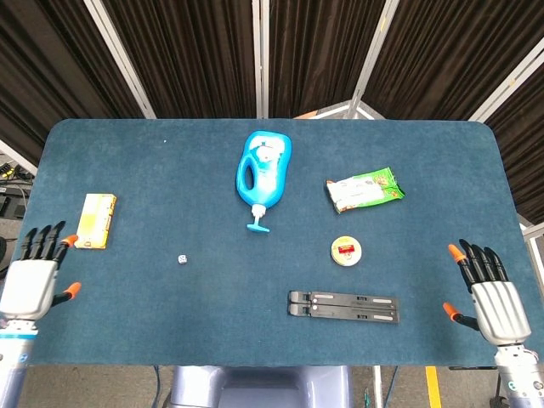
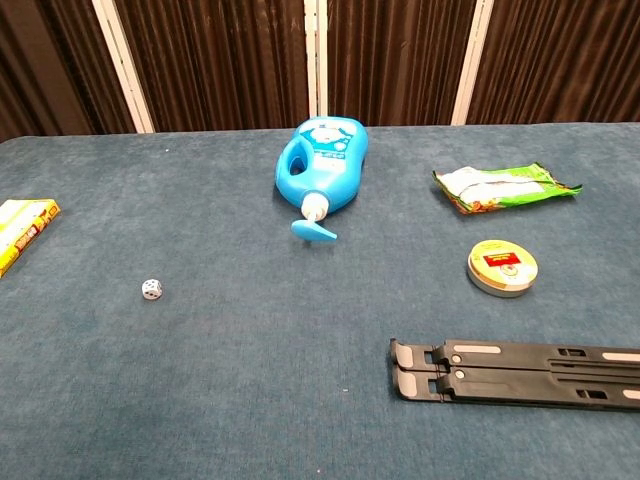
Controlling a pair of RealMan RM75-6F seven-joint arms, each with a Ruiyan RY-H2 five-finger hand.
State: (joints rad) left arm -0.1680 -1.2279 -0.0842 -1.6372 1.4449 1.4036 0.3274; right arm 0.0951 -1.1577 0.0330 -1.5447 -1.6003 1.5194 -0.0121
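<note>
The left hand [image 1: 32, 285] hovers over the near left edge of the blue table [image 1: 170, 187], fingers spread and holding nothing. Its fingertips reach up close to a yellow box [image 1: 95, 220] that lies flat just beyond them; whether they touch it is hard to say. The box has red print along one edge in the chest view, too small to read.

The right hand [image 1: 493, 302] sits over the near right corner, fingers likewise fanned apart and empty. Nearest to it is a black folding stand [image 1: 343, 307], lying flat and closed, a little way to its left.

Just beyond the stand lies a small round tin [image 1: 347, 250] with a yellow lid and a red label; its writing cannot be read. Further back is a green and white packet [image 1: 364, 190], its lettering too blurred to read. A blue bottle [image 1: 263, 170] lies on its side mid-table, nozzle pointing toward the near edge, with an unreadable round label. A small white dice [image 1: 182, 258] sits alone between box and bottle.
</note>
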